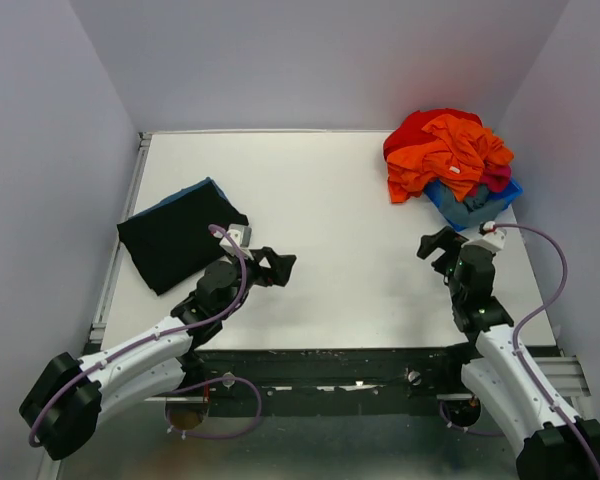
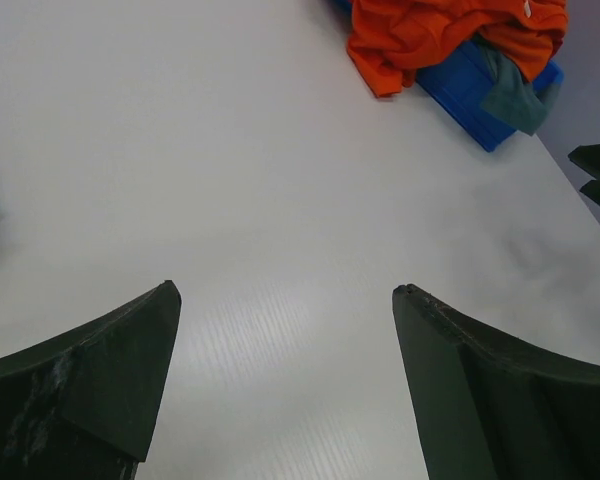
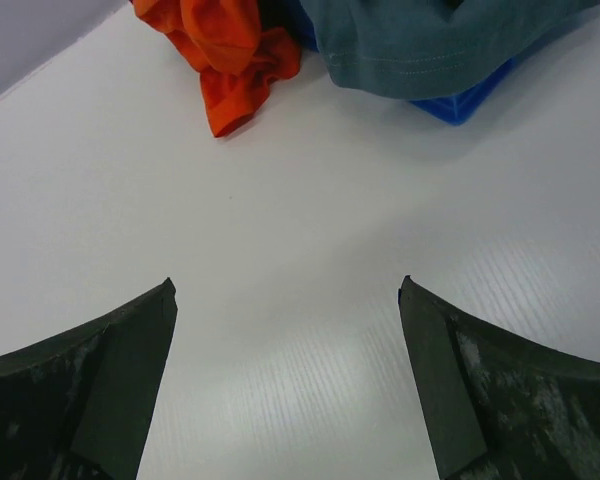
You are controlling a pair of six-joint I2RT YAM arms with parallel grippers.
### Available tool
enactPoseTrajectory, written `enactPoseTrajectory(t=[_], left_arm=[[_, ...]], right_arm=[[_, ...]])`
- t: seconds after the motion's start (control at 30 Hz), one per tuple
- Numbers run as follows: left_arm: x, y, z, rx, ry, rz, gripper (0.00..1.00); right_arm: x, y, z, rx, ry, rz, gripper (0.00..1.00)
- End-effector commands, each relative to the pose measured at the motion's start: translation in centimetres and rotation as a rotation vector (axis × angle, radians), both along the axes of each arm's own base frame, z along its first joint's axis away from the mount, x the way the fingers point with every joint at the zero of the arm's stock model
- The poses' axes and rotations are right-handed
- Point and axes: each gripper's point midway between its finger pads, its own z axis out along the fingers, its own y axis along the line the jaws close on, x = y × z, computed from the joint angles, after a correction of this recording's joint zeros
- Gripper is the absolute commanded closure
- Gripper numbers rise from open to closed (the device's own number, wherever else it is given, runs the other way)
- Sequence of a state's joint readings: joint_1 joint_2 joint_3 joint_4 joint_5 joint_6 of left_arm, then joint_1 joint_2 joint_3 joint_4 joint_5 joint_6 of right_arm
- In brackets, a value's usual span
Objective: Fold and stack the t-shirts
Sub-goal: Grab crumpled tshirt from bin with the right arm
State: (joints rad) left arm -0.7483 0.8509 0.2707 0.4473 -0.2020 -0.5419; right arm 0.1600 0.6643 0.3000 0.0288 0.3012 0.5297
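- Top external: black tee (image 1: 180,235) lies folded at table (image 1: 330,190) left; orange tee (image 1: 450,150) tops the heap spilling over the blue bin (image 1: 510,190), far right.
- Risk: heap looks tangled; pulling orange may drag neighbours or the bin.
- Left gripper (image 1: 280,267), right gripper (image 1: 437,246): jaws spread wide, empty, touching nothing.

A white table (image 1: 320,220) with a faintly ribbed top fills the middle. 3 plain lilac-grey walls enclose it: a back wall (image 1: 320,60) at 12 o'clock, a side wall (image 1: 40,150) at 9 o'clock, a second side wall (image 1: 580,140) at 3 o'clock. A metal rail (image 1: 113,262) runs along its 9 o'clock edge and a dark frame bar (image 1: 330,360) along its 6 o'clock edge. The light is soft and even.
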Motion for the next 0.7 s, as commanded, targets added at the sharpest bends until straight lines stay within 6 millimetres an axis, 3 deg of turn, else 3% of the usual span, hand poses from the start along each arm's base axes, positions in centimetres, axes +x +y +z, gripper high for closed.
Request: enactPoseTrajectory(t=[0.0, 0.27, 0.67], left_arm=[[0.0, -1.0, 1.6, -0.025, -0.034, -0.042, 0.02], [0.2, -1.4, 1.1, -0.012, -0.018, -0.053, 0.01], [0.5, -0.5, 1.1, 0.010, -0.023, -0.004, 0.01]], right_arm=[[0.5, -0.1, 1.9, -0.018, -0.050, -0.003, 0.00], [5.1, -0.5, 6.5, -0.033, -0.020, -0.072, 0.04], [13.8, -5.0, 8.9, 0.019, 0.129, -0.295, 0.10]])
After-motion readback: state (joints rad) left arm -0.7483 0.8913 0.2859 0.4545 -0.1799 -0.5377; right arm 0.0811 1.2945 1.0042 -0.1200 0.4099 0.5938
